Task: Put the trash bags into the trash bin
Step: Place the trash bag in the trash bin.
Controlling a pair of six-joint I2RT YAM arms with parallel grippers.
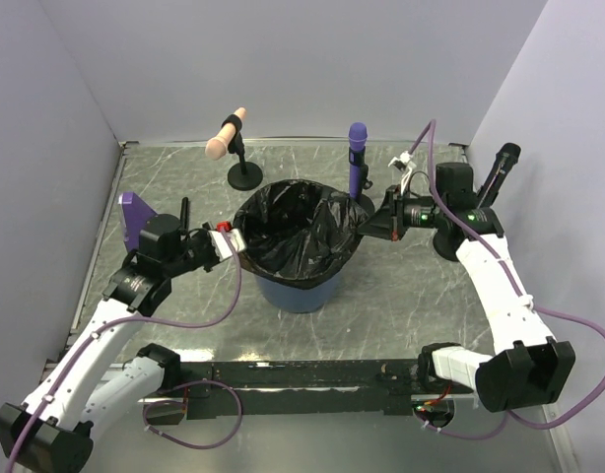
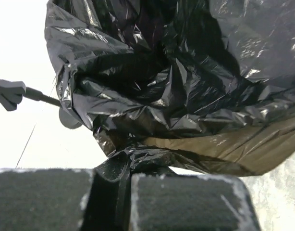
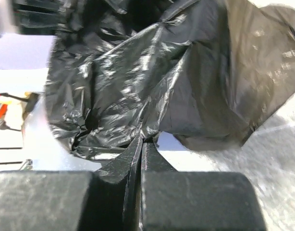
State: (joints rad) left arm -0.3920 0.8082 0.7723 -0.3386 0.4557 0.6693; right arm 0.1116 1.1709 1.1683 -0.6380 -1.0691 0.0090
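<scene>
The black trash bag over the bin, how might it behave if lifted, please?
Probably floppy: the trash bag is crumpled into deep folds. Likely light, as thin film draped over the bin rim. Its glossy surface may slip in a grip.

The trash bag (image 1: pixel 298 232) is glossy black, the trash bin (image 1: pixel 301 294) blue, the tabletop (image 1: pixel 411 296) grey with white veins, one microphone (image 1: pixel 357 148) purple.

I count one blue trash bin (image 1: pixel 304 294) and one black trash bag (image 1: pixel 298 232). There are two claws: the left claw (image 1: pixel 237 241) and the right claw (image 1: pixel 369 225). On the worktop (image 1: pixel 411 296) stand one peach microphone (image 1: pixel 227 135) and one purple microphone (image 1: pixel 357 148).
</scene>
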